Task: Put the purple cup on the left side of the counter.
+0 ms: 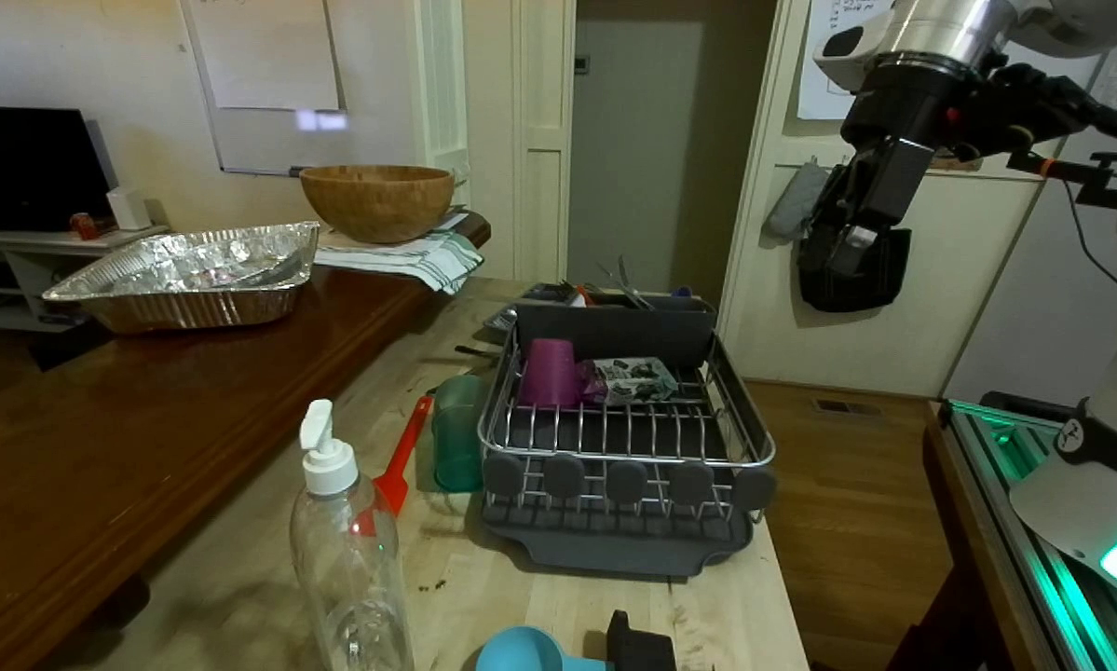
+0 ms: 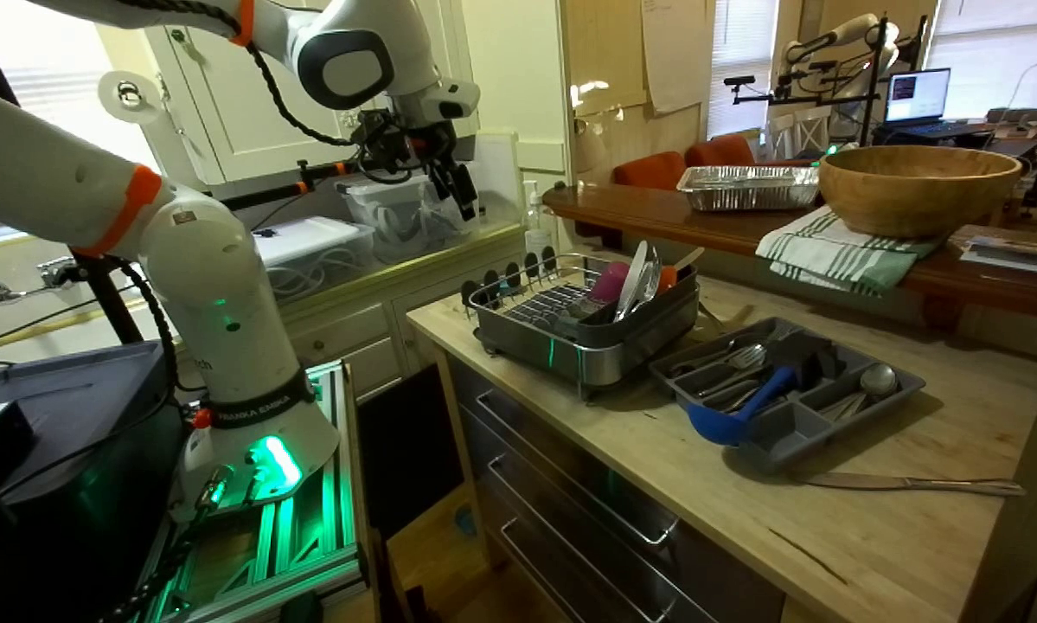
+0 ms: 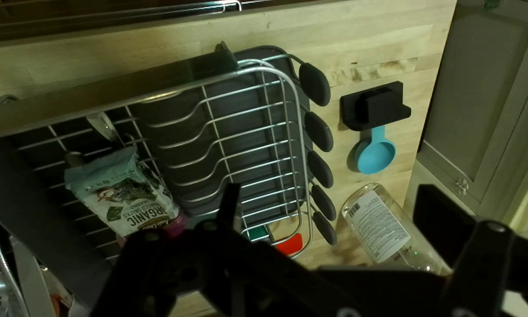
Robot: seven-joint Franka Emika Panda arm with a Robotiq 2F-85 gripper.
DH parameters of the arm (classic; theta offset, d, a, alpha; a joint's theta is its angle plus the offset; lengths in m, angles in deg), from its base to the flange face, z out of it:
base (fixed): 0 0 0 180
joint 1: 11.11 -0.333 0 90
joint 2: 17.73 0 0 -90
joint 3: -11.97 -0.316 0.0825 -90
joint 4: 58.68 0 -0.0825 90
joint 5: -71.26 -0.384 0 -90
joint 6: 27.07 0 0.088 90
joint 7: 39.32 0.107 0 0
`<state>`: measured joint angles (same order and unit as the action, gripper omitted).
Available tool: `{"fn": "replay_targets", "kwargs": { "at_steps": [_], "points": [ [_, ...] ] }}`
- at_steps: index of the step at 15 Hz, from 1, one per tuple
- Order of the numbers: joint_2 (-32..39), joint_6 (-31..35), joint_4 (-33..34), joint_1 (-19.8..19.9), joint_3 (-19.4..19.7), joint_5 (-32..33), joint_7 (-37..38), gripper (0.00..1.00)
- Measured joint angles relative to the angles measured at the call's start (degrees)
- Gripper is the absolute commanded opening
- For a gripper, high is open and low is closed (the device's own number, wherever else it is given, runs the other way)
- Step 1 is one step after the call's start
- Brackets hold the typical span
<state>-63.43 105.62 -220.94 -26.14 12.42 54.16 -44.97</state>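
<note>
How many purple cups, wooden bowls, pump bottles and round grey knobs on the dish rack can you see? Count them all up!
Purple cup: 1
Wooden bowl: 1
Pump bottle: 1
Round grey knobs on the dish rack: 5
Total: 8

In an exterior view, the windows (image 2: pixel 989 52) well behind the rack (image 2: pixel 561 350) bleach to white, and thin green streaks mark the rack's side. In both exterior views the robot's base (image 2: pixel 259 441), apart from the rack, glows green. Glare whitens part of the board (image 1: pixel 279 140) beyond the rack; a soft shadow darkens the counter (image 1: pixel 521 596) along the rack's front. The wrist view is dimmer: the claw (image 3: pixel 330 193), before the rack, is almost black, and fine print on the bottle (image 3: pixel 380 226) beside the rack blurs.
</note>
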Motion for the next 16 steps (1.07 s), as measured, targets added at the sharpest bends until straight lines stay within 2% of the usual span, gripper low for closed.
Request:
{"fn": "replay_targets", "kwargs": {
  "at_steps": [9, 16],
  "points": [
    [3.38, -0.02, 5.51, 1.93, 0.57, 1.22, -2.14, 1.0],
    [14.43, -1.09, 15.37, 3.76, 4.78, 3.24, -9.43, 1.0]
  ]
}}
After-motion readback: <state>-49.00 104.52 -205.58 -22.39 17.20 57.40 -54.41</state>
